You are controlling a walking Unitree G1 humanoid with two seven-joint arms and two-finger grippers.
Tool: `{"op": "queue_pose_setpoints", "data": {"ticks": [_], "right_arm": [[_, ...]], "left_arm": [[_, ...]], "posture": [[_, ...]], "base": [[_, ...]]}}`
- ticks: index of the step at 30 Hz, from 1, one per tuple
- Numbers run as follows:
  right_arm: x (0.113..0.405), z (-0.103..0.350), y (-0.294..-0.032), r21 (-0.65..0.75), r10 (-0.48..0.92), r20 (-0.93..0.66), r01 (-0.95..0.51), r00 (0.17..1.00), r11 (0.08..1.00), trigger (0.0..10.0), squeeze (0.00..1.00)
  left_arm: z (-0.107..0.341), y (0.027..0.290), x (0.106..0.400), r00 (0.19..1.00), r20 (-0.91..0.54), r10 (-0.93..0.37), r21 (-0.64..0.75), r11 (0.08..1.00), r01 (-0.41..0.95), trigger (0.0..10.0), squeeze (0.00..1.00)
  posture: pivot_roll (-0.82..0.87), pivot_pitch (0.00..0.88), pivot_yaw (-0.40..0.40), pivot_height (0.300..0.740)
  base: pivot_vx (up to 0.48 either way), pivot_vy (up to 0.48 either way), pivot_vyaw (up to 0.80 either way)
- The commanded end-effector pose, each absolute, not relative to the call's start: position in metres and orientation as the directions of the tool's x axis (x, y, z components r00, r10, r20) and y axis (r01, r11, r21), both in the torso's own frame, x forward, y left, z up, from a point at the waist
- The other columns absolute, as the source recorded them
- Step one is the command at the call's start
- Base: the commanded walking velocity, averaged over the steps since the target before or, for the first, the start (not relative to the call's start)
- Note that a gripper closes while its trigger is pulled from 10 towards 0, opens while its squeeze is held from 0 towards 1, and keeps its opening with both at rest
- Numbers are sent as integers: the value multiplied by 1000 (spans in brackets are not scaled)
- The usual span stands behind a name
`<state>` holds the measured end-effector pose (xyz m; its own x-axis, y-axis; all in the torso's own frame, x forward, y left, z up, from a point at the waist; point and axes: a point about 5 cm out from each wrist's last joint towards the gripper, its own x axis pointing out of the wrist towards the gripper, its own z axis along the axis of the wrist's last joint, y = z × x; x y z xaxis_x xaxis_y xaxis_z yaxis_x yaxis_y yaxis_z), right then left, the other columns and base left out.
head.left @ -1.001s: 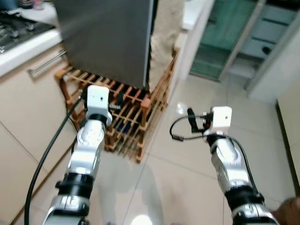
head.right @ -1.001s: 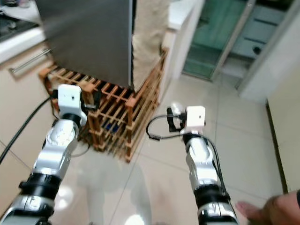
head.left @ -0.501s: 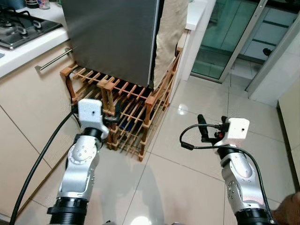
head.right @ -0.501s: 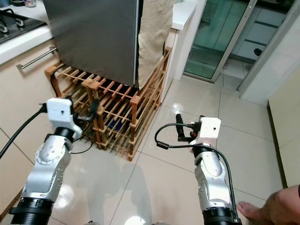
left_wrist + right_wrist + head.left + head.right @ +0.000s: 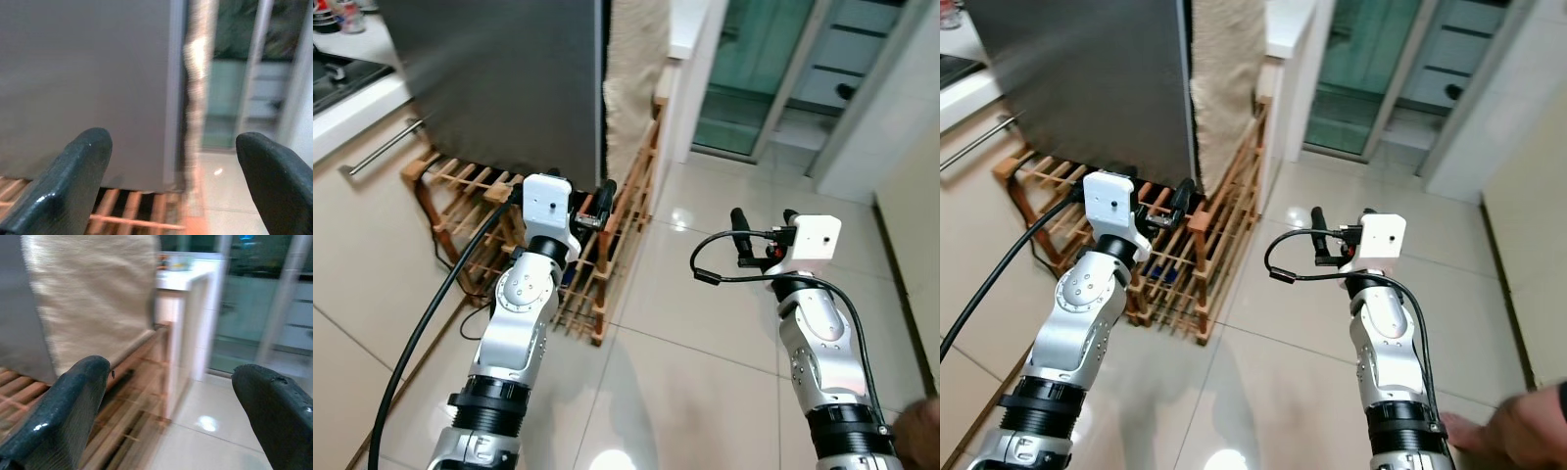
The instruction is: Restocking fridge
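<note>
The grey fridge [image 5: 499, 88] stands shut on a wooden slatted rack [image 5: 460, 181], with a beige cloth [image 5: 631, 78] hanging down its right side. My left gripper [image 5: 589, 201] is open and empty, held in front of the rack just below the fridge's lower right corner. In the left wrist view the grey fridge door [image 5: 98, 73] lies beyond the two spread fingers [image 5: 83, 166]. My right gripper [image 5: 764, 230] is open and empty over the tiled floor, right of the rack. In the right wrist view the cloth [image 5: 98, 298] and rack [image 5: 142, 362] lie ahead.
A cream cabinet with a bar handle [image 5: 382, 147] is at the left, with a black cable [image 5: 421, 323] trailing along my left arm. A white counter end [image 5: 190, 279] and glass sliding doors [image 5: 754, 69] are behind. Part of a person [image 5: 1528, 421] shows at the bottom right.
The camera has shifted, so the fridge sits further left. My left gripper has risen and swung right to the rack's near corner. My right gripper has lifted slightly. Both stay open.
</note>
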<state>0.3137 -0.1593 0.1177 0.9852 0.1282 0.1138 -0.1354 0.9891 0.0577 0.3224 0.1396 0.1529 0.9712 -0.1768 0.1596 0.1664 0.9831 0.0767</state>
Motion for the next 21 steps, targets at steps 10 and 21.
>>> {"op": "queue_pose_setpoints", "data": {"ticks": [10,21], "right_arm": [[313,108,-166,23,123,80,-126,989,992,10000,0],[317,105,-164,3,136,55,-137,989,991,10000,0]], "left_arm": [[165,118,325,952,210,-222,78,975,210,10000,0],[170,110,327,943,227,-242,106,969,223,10000,0]], "posture": [[-76,0,-47,740],[-69,0,-57,740]], "base": [[465,0,0],[206,0,0]]}}
